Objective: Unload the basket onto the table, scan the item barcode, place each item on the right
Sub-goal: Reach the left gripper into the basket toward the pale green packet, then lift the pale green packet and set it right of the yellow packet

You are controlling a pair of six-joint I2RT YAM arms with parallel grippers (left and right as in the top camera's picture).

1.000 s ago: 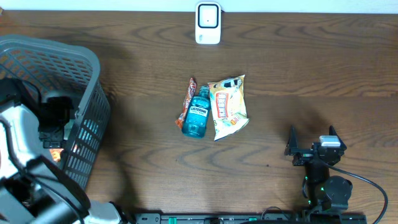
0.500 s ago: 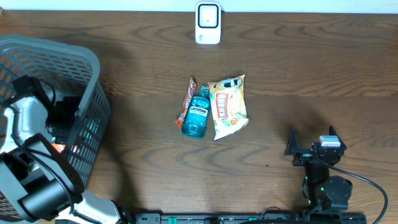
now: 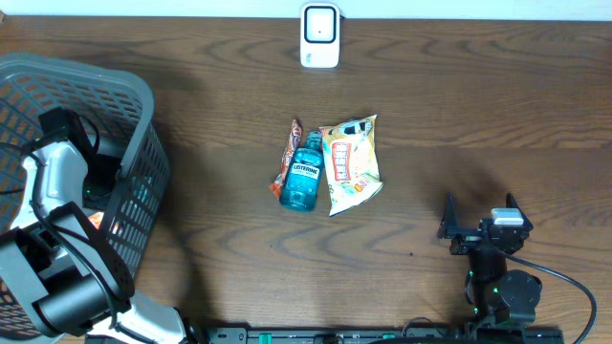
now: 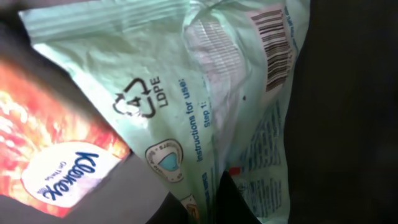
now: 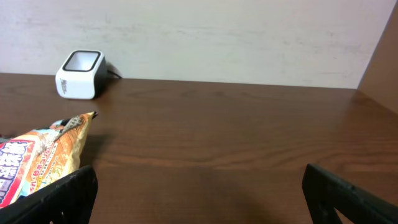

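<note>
Down inside the grey basket (image 3: 143,105) at the left end of the tabletop (image 3: 478,115), the left arm (image 3: 57,186) reaches among the goods. Its wrist view is filled by a pale green packet (image 4: 205,93) lying against a Kleenex pack (image 4: 62,168). The left jaws are clenched. Only a dark tip shows, at the packet's lower edge, so by the look of it they pinch a fold of the green film, though the contact itself is hidden. The packet runs lengthwise up and away from that tip, and its barcode (image 4: 277,53) sits at the far upper corner, facing the wrist camera and clear of the grip. The scanner (image 3: 319,35) stands at the far edge of the tabletop, well apart from the basket and off to the arm's right. The coming move probably means lifting the packet over the basket wall and turning its barcode end toward the scanner's face. The right arm (image 3: 497,248) rests near the front edge with its jaws released and nothing between them. It is far from the basket, so the left arm is plainly the nearer. A mouthwash bottle (image 3: 303,177) and a snack bag (image 3: 351,164) lie together mid-tabletop, in front of the scanner.
</note>
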